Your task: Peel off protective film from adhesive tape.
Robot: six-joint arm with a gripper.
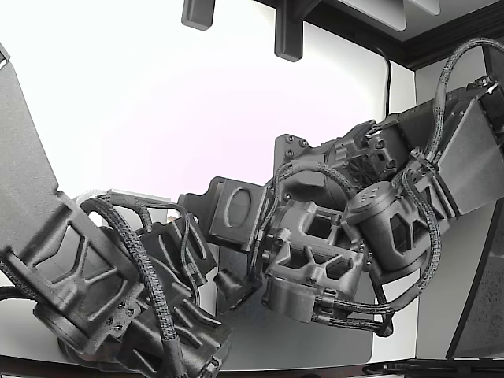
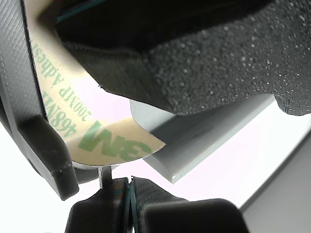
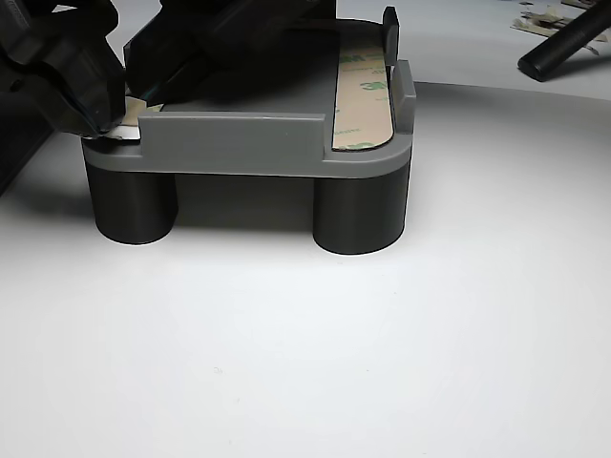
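The protective film (image 2: 104, 138) is a tan liner with green 3M print. It curls up off the grey part (image 2: 194, 145), and its rounded end hangs free. My gripper (image 2: 130, 187) has its fingertips pressed together with a thin pale sliver of the film pinched between them. In the other view my gripper (image 3: 113, 119) bites the film's corner (image 3: 136, 107) at the left end of the grey fixture (image 3: 239, 143). A second strip of tape (image 3: 363, 95), still under its liner, lies flat along the fixture's right side. In the exterior view the gripper (image 1: 232, 287) is mostly hidden by the arms.
The fixture stands on two black round legs (image 3: 358, 215) on a white table (image 3: 382, 363). A black foam-faced block (image 2: 233, 58) sits over the grey part. A black rod (image 3: 563, 48) and film scraps (image 3: 539, 19) lie at the far right. Two dark arms (image 1: 102, 291) crowd the exterior view.
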